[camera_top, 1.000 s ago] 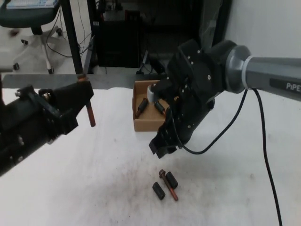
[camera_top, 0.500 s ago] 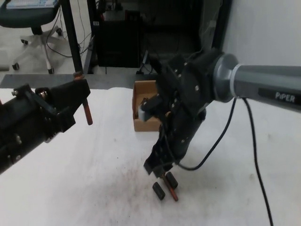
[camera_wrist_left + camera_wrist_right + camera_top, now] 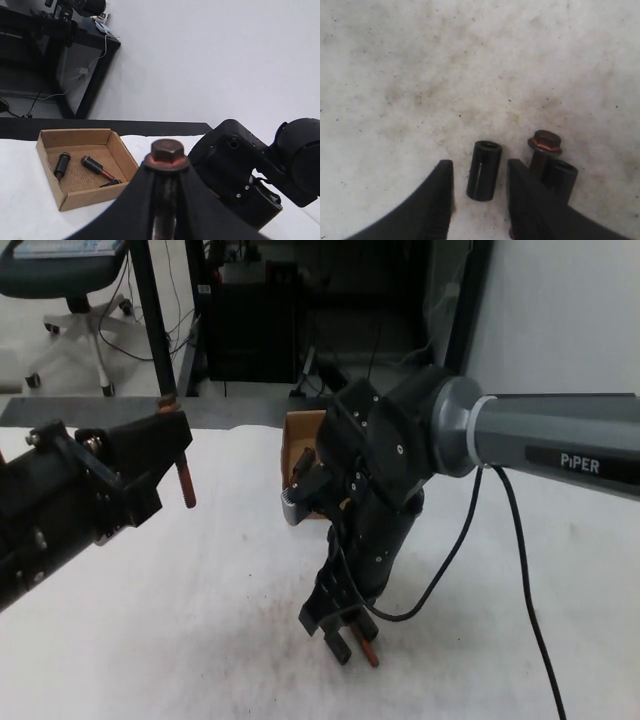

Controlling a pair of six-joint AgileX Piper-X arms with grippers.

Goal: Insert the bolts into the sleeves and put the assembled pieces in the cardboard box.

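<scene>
At the lower centre of the high view, the right gripper (image 3: 480,169) is spread open astride a loose sleeve (image 3: 484,170), apparently for pickup. At left, a bolt (image 3: 169,151) is clenched head-up by the left gripper (image 3: 178,437), ready for insertion.

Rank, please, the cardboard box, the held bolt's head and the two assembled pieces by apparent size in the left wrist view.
1. cardboard box
2. held bolt's head, enlarged by nearness, so unsure
3. assembled piece with exposed shank
4. other assembled piece
</scene>
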